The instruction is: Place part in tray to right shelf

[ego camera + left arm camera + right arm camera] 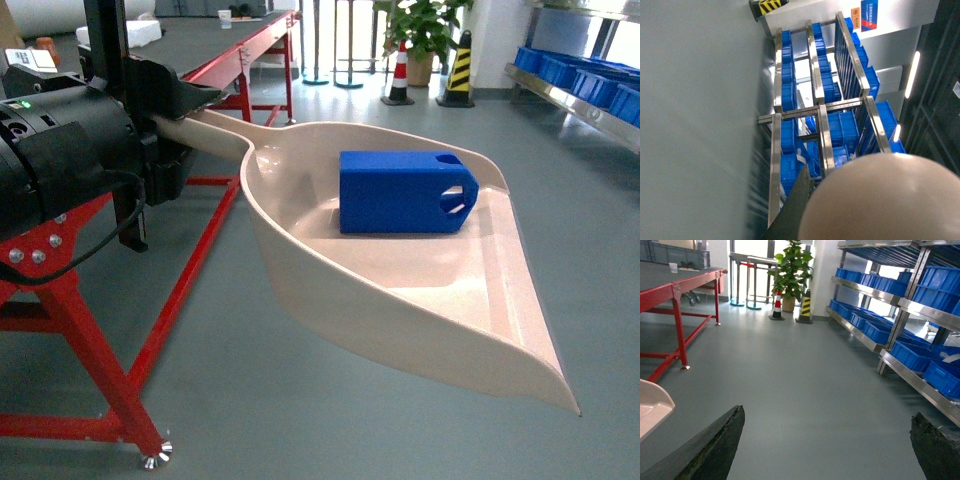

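At the left of the head view the tray (400,290) is held out by its handle in the left gripper (165,150), clenched on it, with the part (405,190) lying flat in the tray's deep end, and the right shelf (590,100) is seen only at the far right edge, well apart. The tray is best kept level and the turn to the right made slowly, so that the part is not slid toward the open lip. Only in the right wrist view is the right gripper (825,440), released and empty, shown; the rack's lanes of blue crates (912,352) are seen in the left wrist view too.
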You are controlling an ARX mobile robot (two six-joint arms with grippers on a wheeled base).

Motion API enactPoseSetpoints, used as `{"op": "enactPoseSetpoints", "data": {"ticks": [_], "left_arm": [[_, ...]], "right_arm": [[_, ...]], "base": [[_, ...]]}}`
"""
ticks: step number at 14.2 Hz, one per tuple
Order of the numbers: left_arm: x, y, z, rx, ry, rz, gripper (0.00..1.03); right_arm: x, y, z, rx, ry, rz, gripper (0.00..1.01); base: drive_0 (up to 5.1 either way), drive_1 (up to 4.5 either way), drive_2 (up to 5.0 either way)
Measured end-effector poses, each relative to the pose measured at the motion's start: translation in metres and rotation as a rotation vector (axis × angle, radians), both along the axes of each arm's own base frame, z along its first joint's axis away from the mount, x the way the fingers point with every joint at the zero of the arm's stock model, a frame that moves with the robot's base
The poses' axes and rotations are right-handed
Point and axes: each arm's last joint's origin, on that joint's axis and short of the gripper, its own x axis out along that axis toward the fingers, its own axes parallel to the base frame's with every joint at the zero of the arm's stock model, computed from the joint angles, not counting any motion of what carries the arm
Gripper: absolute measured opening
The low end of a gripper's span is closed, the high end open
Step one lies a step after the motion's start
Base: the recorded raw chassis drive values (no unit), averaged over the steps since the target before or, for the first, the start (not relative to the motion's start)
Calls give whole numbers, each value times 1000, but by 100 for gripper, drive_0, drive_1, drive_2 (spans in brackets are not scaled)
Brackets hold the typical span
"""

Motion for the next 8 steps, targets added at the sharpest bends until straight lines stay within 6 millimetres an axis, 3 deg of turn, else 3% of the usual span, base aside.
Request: {"op": "enactPoseSetpoints", "data": {"ticks": [7,8], "left_arm": [[0,0,0,0,1,-1,12],[0,0,0,0,2,-1,12]], "right_arm": [[0,0,0,0,1,0,98],[0,0,0,0,2,0,98]], "base": [[503,-234,-234],[-4,404,-412]]}}
